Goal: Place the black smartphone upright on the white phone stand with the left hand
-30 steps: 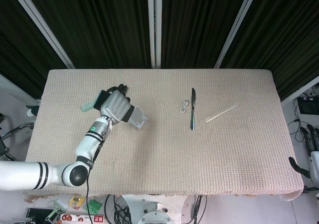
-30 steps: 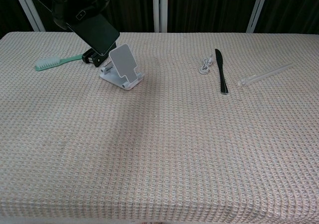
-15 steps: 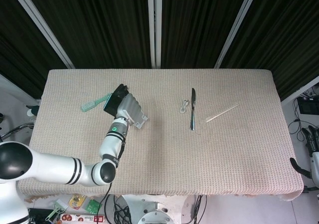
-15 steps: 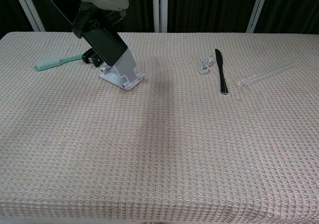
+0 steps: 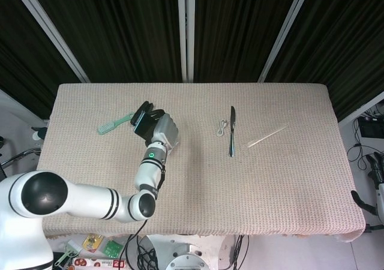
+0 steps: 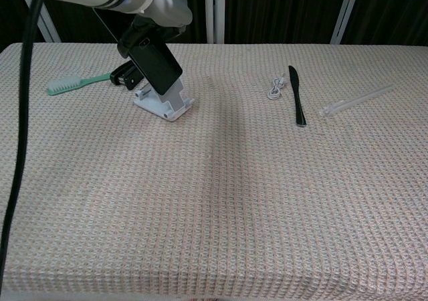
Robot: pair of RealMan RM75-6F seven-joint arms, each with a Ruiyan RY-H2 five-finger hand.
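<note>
The black smartphone (image 6: pixel 155 63) is held tilted in the air just over the white phone stand (image 6: pixel 164 104) at the table's left rear. My left hand (image 5: pixel 162 129) grips the phone from above and behind; in the chest view its fingers (image 6: pixel 142 35) close on the phone's upper end. In the head view the hand covers the stand, and only the phone's dark top edge (image 5: pixel 143 122) shows. The phone's lower edge does not yet rest in the stand's lip. Only a sliver of my right arm (image 5: pixel 378 183) shows at the far right edge; the right hand's black fingers show there too.
A green brush (image 6: pixel 72 82) and a black clip (image 6: pixel 125 75) lie just left of the stand. Right of centre are a coiled white cable (image 6: pixel 275 87), a black knife (image 6: pixel 296 96) and a clear straw (image 6: pixel 357 99). My left forearm (image 5: pixel 147 174) crosses the front left of the table.
My left hand has carried the phone to the right and down, from above the brush side to just over the stand. The stand's plate is now covered by the phone.
</note>
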